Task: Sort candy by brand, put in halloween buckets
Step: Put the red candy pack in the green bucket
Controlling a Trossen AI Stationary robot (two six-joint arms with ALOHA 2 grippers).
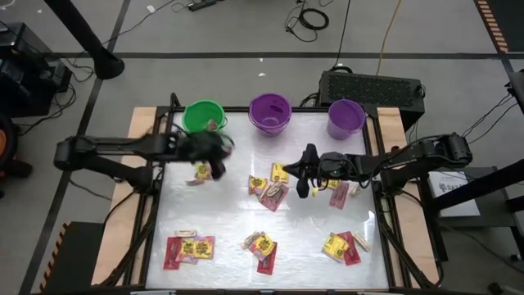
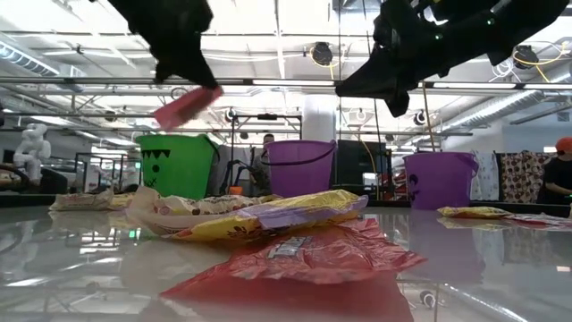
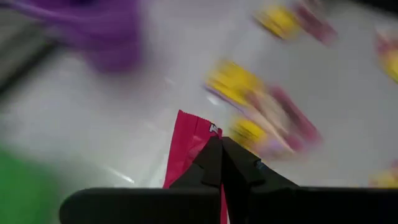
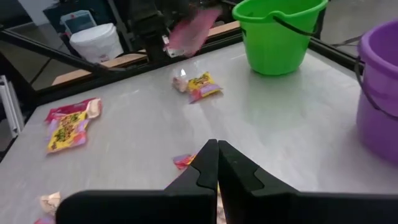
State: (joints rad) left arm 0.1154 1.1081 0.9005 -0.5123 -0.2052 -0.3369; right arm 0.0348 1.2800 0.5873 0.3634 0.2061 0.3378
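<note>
My left gripper (image 1: 217,164) hangs above the table in front of the green bucket (image 1: 204,116), shut on a red-pink candy packet (image 3: 186,146), which also shows in the low view (image 2: 188,105). My right gripper (image 1: 293,170) is shut and holds nothing, over the table's middle right. A deep purple bucket (image 1: 270,112) and a paler lavender bucket (image 1: 345,118) stand beside the green one along the far edge. More candy lies flat in small heaps (image 1: 268,190) (image 1: 188,248) (image 1: 342,246). My left gripper pinches the red-pink packet by one end (image 3: 208,134) between its two fingers. The fingers slant downward. The packet sticks out beyond the fingertips, tilted, its free end (image 2: 170,114) lifted clear of the table.
A yellow packet (image 1: 202,172) lies under the left gripper. Red and yellow packets (image 1: 260,246) lie near the front edge, and more (image 1: 340,195) lie beside the right gripper. Wooden boards (image 1: 143,131) and black frame rails flank the white tabletop.
</note>
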